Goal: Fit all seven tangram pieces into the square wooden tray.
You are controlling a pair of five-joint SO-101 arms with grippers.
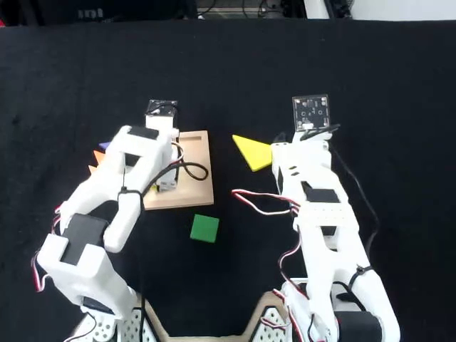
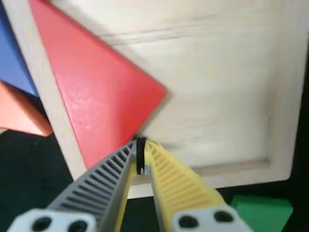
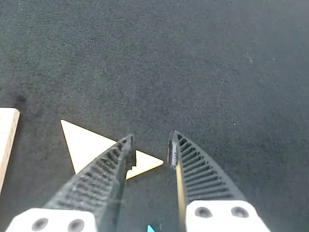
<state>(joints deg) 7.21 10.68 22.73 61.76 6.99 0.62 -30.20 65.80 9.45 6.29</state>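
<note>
The square wooden tray (image 1: 192, 167) (image 2: 217, 96) lies left of centre. A red triangle (image 2: 96, 96) rests inside it along one rim. My left gripper (image 2: 140, 157) (image 1: 162, 184) is shut, its tips touching the red triangle's near corner. A yellow triangle (image 1: 253, 151) (image 3: 87, 144) lies on the cloth right of the tray. My right gripper (image 3: 150, 147) (image 1: 276, 153) is open over the yellow triangle's pointed end, one finger covering part of it. A green square (image 1: 204, 228) (image 2: 260, 210) sits in front of the tray.
Blue (image 2: 14, 58) and orange (image 2: 19, 113) pieces lie just outside the tray's left rim, partly hidden under the left arm (image 1: 121, 185) in the high view. The tray's edge (image 3: 7, 130) shows in the right wrist view. Black cloth covers the table.
</note>
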